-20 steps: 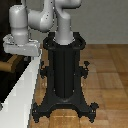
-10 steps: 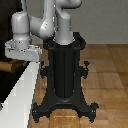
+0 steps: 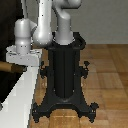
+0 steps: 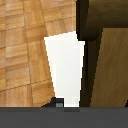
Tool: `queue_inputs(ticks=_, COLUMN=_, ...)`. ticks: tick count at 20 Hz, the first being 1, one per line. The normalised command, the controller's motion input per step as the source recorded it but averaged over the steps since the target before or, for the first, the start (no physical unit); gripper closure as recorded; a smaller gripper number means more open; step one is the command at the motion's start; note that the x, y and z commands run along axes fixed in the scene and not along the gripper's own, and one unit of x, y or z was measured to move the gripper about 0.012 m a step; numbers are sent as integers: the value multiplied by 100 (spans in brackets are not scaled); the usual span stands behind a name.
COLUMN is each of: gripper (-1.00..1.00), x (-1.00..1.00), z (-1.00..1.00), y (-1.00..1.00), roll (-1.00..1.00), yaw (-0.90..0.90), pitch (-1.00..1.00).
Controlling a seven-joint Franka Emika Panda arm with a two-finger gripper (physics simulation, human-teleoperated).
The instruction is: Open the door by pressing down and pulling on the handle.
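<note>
The white-grey robot gripper is held just above the short tan wooden handle, which projects from the dark brown-black door panel. Whether its jaws are open cannot be told.

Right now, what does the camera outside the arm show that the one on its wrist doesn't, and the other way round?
Only the exterior view shows much of the arm, its black pedestal and the pincer reaching toward the exterior view's left. Only the wrist view shows a close look at a white frame edge beside a tan surface; what that tan surface is, I cannot tell. Both show the wooden floor and the white frame.
</note>
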Motion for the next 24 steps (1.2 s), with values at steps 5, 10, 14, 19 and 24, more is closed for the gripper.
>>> queue_inputs(ticks=5, gripper=100, x=0, z=-40, y=0, roll=0, yaw=0, pitch=-9)
queue_inputs(ticks=10, gripper=100, x=0, z=-40, y=0, roll=0, yaw=0, pitch=-9)
queue_inputs(ticks=14, gripper=100, x=0, z=-50, y=0, roll=0, yaw=0, pitch=-11)
queue_inputs(ticks=19, gripper=100, x=0, z=-40, y=20, roll=0, yaw=0, pitch=-6)
queue_inputs(ticks=24, gripper=100, x=0, z=0, y=40, roll=0, yaw=0, pitch=0)
